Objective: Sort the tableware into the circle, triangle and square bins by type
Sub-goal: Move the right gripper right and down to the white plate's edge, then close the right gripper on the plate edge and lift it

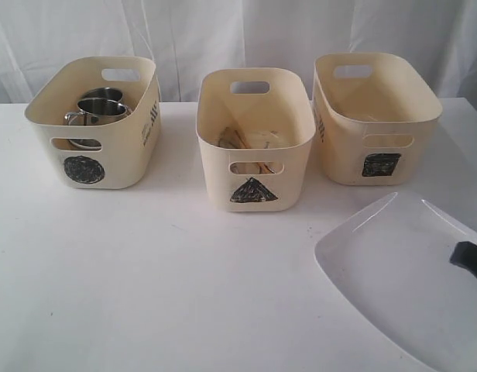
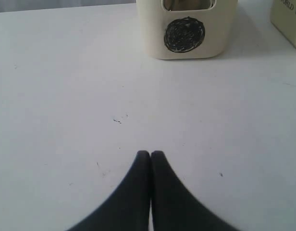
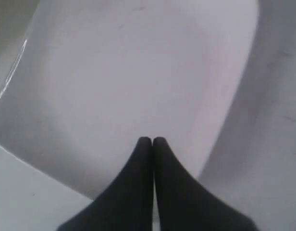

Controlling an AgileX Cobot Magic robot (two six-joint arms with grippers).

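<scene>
Three cream plastic tubs, smooth-walled with cut-out handles, on a matte white table before a pleated white curtain. Circle tub at 10 o'clock, holding shiny steel mugs; triangle tub at 12; square bin at 2. Large white square plate, glossy, round-cornered, at 4 o'clock. Right gripper: black fingers clenched together over the plate. Left gripper: clenched on nothing, above bare table.

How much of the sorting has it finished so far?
Steel handled mugs sit in the cream plastic tub marked with a circle; wooden-looking pieces lie in the triangle-marked tub. The right gripper, shut, is over the large white square plate, which is not yet in the square-marked tub.
</scene>
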